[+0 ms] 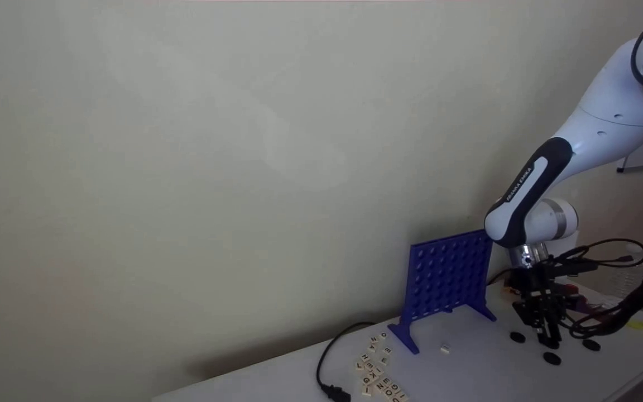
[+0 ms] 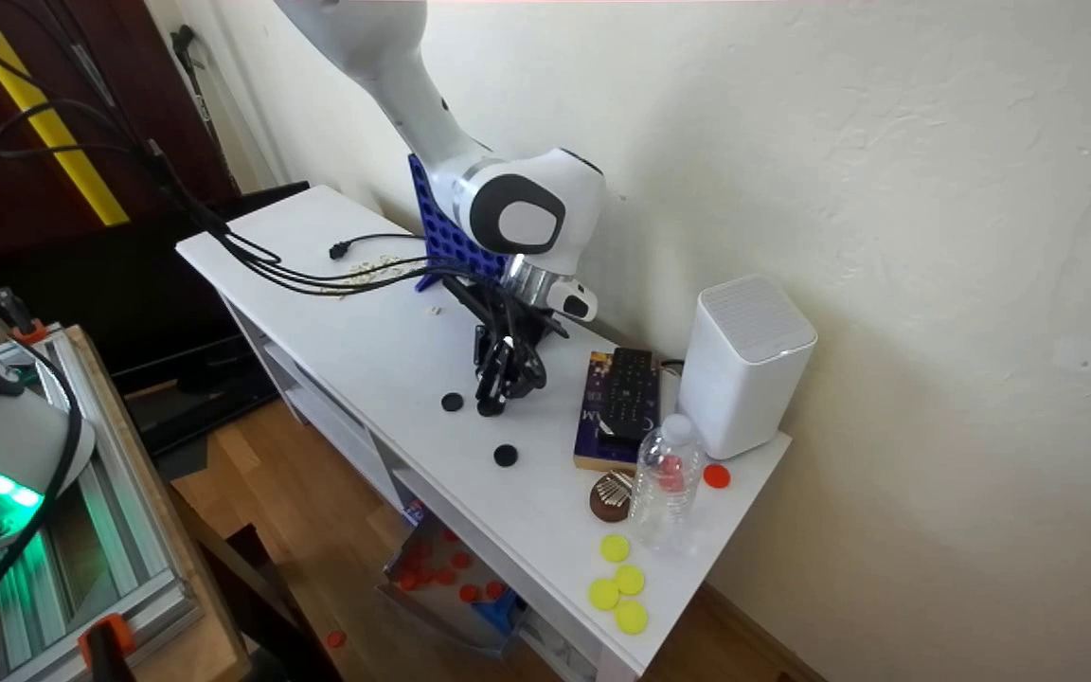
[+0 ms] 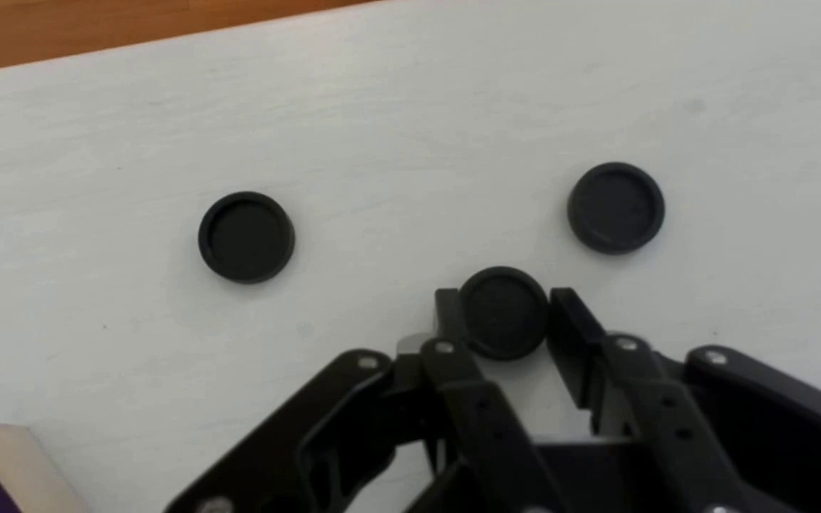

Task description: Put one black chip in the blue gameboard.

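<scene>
In the wrist view a black chip (image 3: 503, 313) sits between the two fingertips, touched on both sides by my gripper (image 3: 504, 308), which is shut on it. The held chip is low over the white table; whether it still touches the surface I cannot tell. Two more black chips lie flat nearby, one at left (image 3: 246, 237) and one at right (image 3: 616, 208). In an exterior view three loose black chips show, among them one on the board side (image 1: 517, 337). The blue gameboard (image 1: 450, 273) stands upright by the wall; the arm partly hides it in an exterior view (image 2: 441, 232).
White letter tiles (image 1: 377, 374) and a black cable (image 1: 321, 357) lie beside the board. Towards the table's other end are a book (image 2: 593, 417) with a remote (image 2: 629, 388), a white box (image 2: 744, 379), a clear bottle (image 2: 667, 493) and several yellow chips (image 2: 631, 616).
</scene>
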Controlling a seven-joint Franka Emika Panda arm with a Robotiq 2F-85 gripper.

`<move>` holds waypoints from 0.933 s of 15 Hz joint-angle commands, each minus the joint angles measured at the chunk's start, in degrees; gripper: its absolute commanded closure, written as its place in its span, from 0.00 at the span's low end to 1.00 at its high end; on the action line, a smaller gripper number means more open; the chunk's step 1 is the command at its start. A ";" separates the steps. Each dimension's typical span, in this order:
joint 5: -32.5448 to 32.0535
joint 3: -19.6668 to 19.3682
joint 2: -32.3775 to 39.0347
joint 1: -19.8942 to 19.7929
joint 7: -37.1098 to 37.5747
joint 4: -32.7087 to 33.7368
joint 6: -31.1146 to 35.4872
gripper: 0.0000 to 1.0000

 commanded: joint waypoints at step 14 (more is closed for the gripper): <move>-2.60 -2.08 -30.88 -0.70 -1.92 -43.87 44.62 0.91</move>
